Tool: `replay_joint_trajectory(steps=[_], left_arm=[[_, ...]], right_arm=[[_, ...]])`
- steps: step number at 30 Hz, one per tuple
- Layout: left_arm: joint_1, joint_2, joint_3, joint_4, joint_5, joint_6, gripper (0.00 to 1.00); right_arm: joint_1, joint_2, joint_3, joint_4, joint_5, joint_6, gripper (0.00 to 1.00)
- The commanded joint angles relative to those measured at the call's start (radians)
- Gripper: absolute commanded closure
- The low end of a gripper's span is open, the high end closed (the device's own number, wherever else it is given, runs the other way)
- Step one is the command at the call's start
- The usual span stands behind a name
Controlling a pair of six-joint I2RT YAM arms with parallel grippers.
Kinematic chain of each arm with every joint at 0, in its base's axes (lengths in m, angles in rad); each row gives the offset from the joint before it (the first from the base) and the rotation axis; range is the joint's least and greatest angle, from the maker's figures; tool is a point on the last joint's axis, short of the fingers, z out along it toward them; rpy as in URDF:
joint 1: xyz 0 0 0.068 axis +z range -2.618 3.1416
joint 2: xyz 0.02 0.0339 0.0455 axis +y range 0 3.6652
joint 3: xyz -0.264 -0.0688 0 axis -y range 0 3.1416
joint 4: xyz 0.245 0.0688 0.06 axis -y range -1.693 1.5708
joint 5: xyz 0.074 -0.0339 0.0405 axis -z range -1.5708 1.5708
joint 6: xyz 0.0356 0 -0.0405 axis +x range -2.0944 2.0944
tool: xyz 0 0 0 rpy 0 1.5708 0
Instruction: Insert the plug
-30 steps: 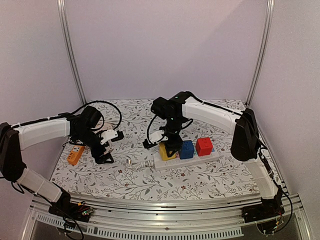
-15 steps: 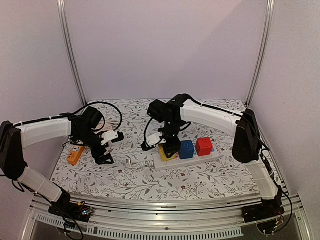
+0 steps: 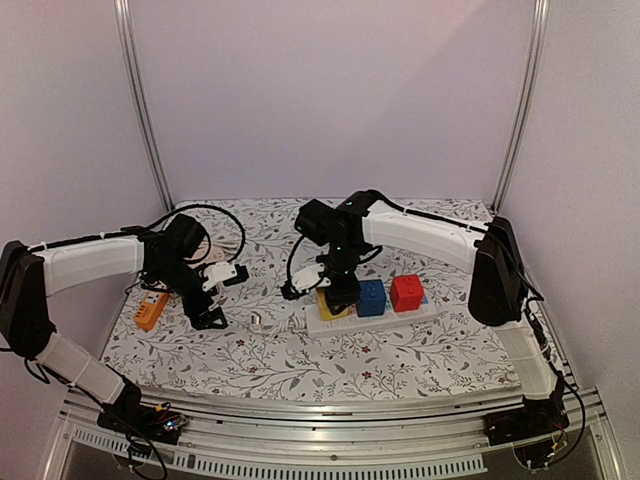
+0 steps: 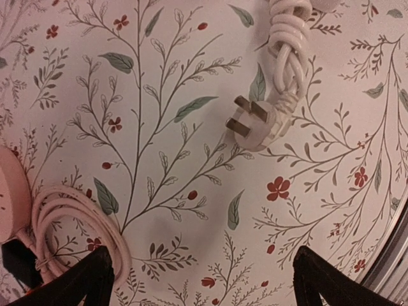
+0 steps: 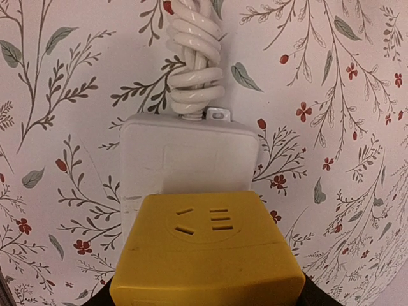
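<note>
Under both pincers lies a white table cover (image 3: 400, 355) printed with grey-green sprigs and small red flowers. Plain pale lilac walls (image 3: 330, 100) close the space on three sides, with a slanting metal post (image 3: 140, 100) at each rear corner and a metal rail (image 3: 330, 415) along the near edge.

The left pincer (image 4: 201, 264) hangs above the cover with its fingers spread wide. The white plug (image 4: 255, 124) lies flat just ahead of it, prongs bare and pointing left, at the end of a bundled white cord (image 4: 284, 57). Well off to the left pincer's outer side sits an orange box (image 3: 152, 308); any lettering on it is too small to read.

The right pincer (image 3: 342, 298) stands over a yellow block (image 5: 207, 255) at the end of a white power strip (image 5: 188, 153). Its dark fingers flank the block and squeeze it. Moulded socket slots mark the block's top. Beyond it along the strip sit a blue block (image 3: 372, 298) and a red block (image 3: 407, 292).
</note>
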State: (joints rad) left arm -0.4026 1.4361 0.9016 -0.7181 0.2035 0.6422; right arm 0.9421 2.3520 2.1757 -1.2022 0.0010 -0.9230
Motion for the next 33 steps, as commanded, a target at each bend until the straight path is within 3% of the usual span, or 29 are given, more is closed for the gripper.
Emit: replay_joint_trajectory(steps=[1, 8, 14, 21, 27, 33], left_arm=[[0.011, 0.010, -0.004, 0.010, -0.004, -0.001, 0.02], [0.011, 0.002, 0.001, 0.004, -0.006, -0.003, 0.02], [0.011, 0.001, 0.010, -0.014, 0.015, -0.001, 0.02], [0.011, -0.003, 0.013, -0.024, 0.029, 0.004, 0.02], [0.010, 0.003, 0.011, -0.023, 0.032, 0.008, 0.02], [0.011, 0.006, 0.008, -0.025, 0.034, 0.010, 0.02]], right_arm=[[-0.015, 0.188, -0.074, 0.070, 0.068, -0.013, 1.00], [-0.007, 0.155, -0.173, 0.045, 0.041, -0.003, 1.00], [0.013, 0.040, -0.322, 0.024, 0.036, -0.005, 1.00], [0.050, -0.079, -0.387, 0.008, 0.034, 0.026, 1.00], [0.060, -0.105, -0.364, 0.008, 0.010, 0.038, 1.00], [0.021, -0.016, -0.212, -0.028, -0.057, 0.019, 1.00]])
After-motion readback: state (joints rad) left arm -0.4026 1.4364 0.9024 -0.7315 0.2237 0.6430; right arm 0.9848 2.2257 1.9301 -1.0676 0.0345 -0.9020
